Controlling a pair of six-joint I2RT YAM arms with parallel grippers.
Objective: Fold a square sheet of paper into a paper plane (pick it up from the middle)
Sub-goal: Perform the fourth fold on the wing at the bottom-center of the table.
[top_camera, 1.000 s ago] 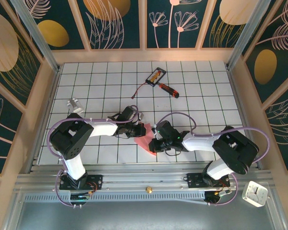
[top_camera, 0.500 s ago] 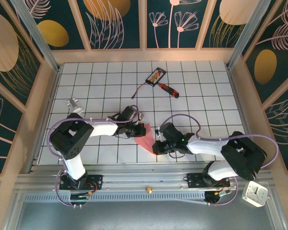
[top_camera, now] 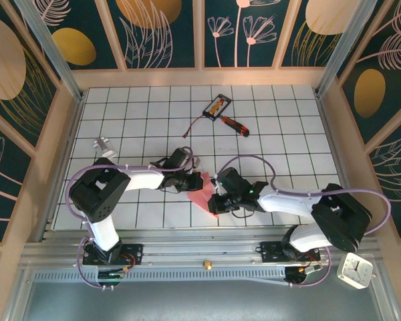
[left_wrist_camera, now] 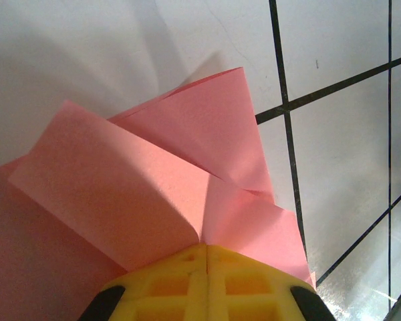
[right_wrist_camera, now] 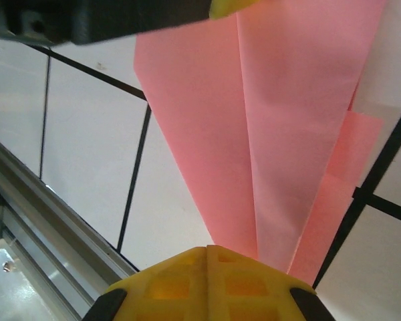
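The pink-red paper plane is a folded dart held just above the tiles between my two grippers. My left gripper is shut on its wide end. In the left wrist view the yellow fingertips meet, and the plane's layers fan out from their seam. My right gripper is shut on the narrow end. In the right wrist view the plane tapers down with a centre crease into the closed gripper. No flat square sheet is in view.
A black-and-orange card and a red-handled screwdriver lie at the back, with a thin cable beside them. A small white object sits at the left. The metal rail runs close by the right gripper.
The right arm swung slightly right and back again, its cable loop shifting. The paper stayed pinched between both grippers, its near corner moving a little. The left arm held still.
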